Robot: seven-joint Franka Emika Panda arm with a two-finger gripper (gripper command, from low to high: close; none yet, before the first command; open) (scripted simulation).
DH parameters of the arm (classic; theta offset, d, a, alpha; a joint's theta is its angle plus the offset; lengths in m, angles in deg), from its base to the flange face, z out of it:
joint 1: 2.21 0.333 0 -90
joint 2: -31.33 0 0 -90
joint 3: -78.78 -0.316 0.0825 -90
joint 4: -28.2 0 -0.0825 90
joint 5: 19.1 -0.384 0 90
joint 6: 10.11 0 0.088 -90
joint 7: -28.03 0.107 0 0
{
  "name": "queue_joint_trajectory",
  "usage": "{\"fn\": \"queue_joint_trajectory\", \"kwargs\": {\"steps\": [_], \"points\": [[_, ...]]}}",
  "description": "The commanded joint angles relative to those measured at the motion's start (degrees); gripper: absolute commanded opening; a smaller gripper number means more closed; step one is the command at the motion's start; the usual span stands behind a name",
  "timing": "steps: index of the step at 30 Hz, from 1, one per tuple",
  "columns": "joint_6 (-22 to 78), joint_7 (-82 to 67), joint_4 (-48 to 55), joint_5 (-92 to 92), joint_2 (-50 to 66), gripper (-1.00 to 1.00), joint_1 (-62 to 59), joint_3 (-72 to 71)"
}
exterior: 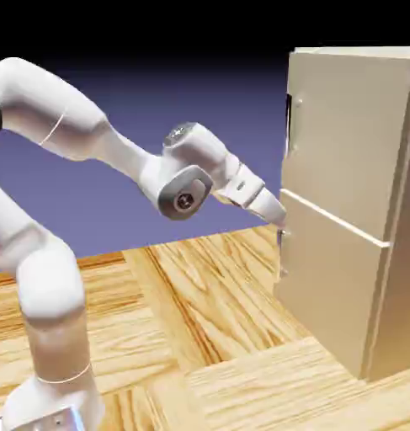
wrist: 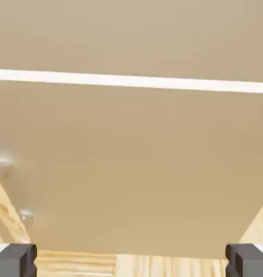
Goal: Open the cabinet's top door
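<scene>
The tall beige cabinet [exterior: 400,278] stands at the right of the exterior view. Its top door [exterior: 343,135] is closed flush, with a small vertical metal handle [exterior: 290,114] at its left edge. My gripper [exterior: 280,217] is close to the cabinet front, at the seam between the top door and the lower door [exterior: 326,286], well below that handle. In the hand view the bright seam [wrist: 133,81] runs across, with the top door [wrist: 133,32] above it and the lower door [wrist: 139,162] filling the middle. My gripper [wrist: 130,262] is open, its fingertips [wrist: 14,259] far apart with nothing between them.
The lower door's own handle [exterior: 283,252] sits just below my hand, and its metal mounts [wrist: 25,215] show at the hand view's left edge. The wooden tabletop [exterior: 199,337] stretches in front of the cabinet. My arm's elbow [exterior: 184,194] is left of the cabinet.
</scene>
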Motion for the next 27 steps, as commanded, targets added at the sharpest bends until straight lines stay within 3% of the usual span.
{"fn": "queue_joint_trajectory", "kwargs": {"steps": [1, 27], "points": [[0.0, 1.0, 0.6, -2.5, -0.3, 0.0, -0.9, -1.0], [0.0, 26.4, 16.4, -67.3, -8.4, 0.0, -25.3, -27.8]]}}
